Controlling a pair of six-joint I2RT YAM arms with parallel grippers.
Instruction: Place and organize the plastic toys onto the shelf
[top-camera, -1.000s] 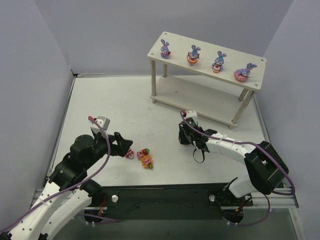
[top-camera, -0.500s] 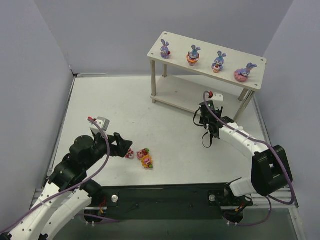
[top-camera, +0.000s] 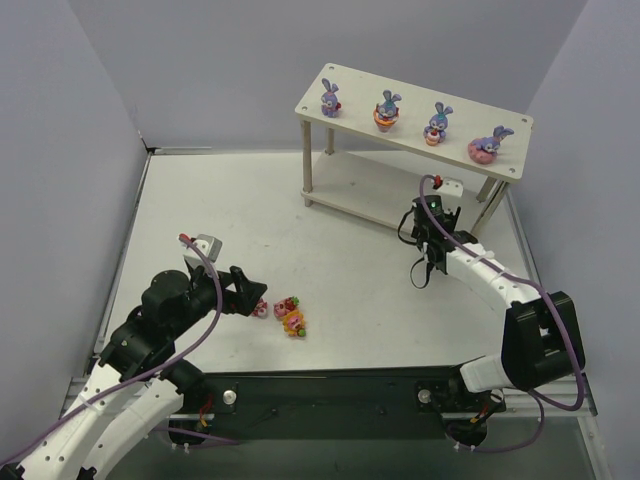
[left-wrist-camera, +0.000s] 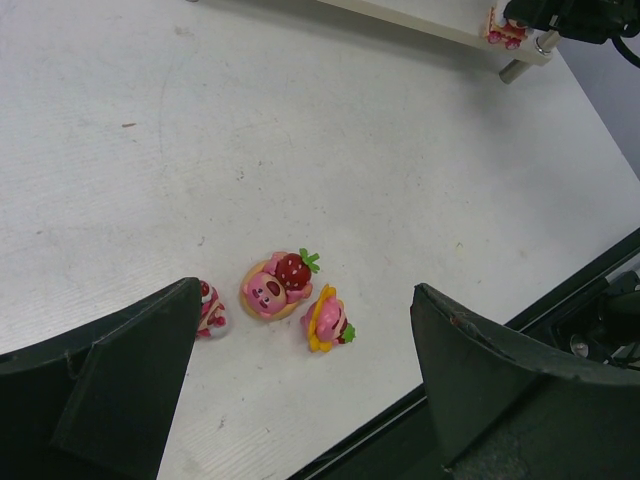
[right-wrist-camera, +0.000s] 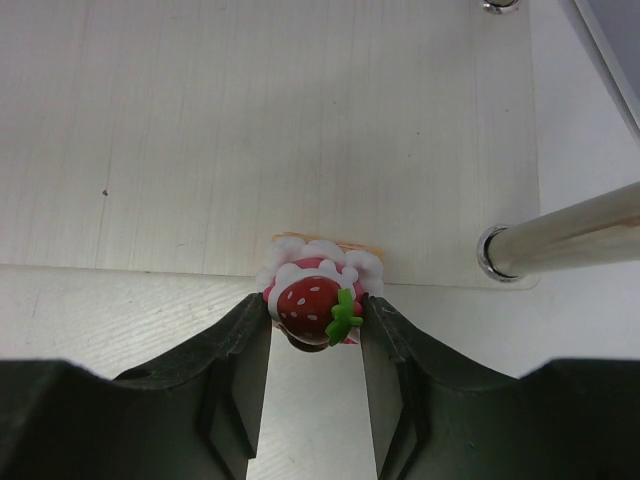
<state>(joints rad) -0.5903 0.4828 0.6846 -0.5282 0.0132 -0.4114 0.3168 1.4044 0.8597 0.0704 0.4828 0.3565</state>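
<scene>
1. Swung in from farther out, the right gripper (right-wrist-camera: 315, 312) now hangs at the shelf (top-camera: 358, 104), over the near edge of its lower board (right-wrist-camera: 250, 130) and just beside the front right leg (right-wrist-camera: 565, 232).
2. Its jaws are pinched narrow on a strawberry cake toy (right-wrist-camera: 318, 272), held right at that board's lip. It looks ready to be set down there, though I can't tell whether it touches the wood.
3. Four purple bunnies (top-camera: 387, 108) already line the shelf's top board, so the lower tier seems the sensible spot.
4. That leg crowds one jaw, so opening may need care.
5. Well away from the shelf, the left gripper (left-wrist-camera: 305, 292) hovers with its jaws wide and empty. Below it are a pink bear-face donut (left-wrist-camera: 266, 292), a yellow flower figure (left-wrist-camera: 328, 320) and a small pink toy (left-wrist-camera: 211, 310) half-hidden by a finger.
</scene>
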